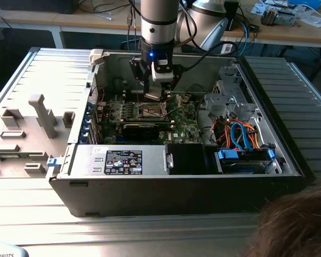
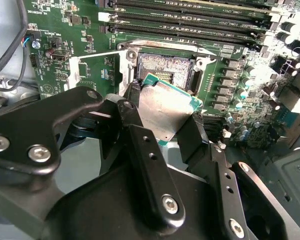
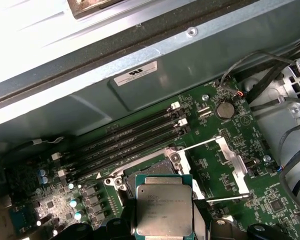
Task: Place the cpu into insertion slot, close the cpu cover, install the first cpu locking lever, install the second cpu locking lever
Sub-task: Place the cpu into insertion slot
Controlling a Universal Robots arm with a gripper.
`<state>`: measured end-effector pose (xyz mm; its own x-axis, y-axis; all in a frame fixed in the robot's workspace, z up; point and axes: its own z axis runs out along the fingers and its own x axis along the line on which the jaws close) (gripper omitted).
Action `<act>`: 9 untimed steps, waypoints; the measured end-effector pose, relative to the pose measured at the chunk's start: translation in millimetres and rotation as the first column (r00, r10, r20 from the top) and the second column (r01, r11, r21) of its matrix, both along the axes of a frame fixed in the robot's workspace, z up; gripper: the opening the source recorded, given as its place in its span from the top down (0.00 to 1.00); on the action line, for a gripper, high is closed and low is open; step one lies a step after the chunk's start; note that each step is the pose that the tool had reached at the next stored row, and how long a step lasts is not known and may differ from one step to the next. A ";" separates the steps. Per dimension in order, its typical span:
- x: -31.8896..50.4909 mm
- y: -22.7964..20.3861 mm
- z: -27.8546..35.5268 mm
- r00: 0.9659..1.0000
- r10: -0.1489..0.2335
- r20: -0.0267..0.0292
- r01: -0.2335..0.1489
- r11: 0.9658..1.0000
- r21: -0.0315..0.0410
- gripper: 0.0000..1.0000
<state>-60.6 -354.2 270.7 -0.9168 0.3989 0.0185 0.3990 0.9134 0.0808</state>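
Observation:
My gripper (image 2: 162, 120) is shut on the cpu (image 2: 165, 110), a flat silver-topped chip with a green rim, held by its two opposite edges between black fingers (image 2: 132, 107). The chip hangs tilted just above the insertion slot (image 2: 165, 67), apart from its contact field. In the first wrist view the cpu (image 3: 164, 205) overlaps the near side of the insertion slot (image 3: 157, 167). The cpu cover (image 2: 124, 75) is swung open and stands beside the slot, also seen as the cpu cover (image 3: 230, 157) with two thin lever wires next to it. In the exterior view the gripper (image 1: 159, 92) is low inside the open computer case.
Long black memory slots (image 2: 190, 20) run past the socket's far side. The case wall (image 3: 140, 105) rises close behind the board. A drive cage with blue and orange cables (image 1: 241, 139) sits at the exterior view's right. A person's hair (image 1: 294, 225) shows at the front.

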 end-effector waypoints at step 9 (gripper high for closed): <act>0.0 0.0 -1.5 0.999 -0.035 0.000 0.035 0.999 0.000 0.46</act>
<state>-60.6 -354.2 269.3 -0.9023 0.4308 0.0185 0.4308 0.8988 0.0808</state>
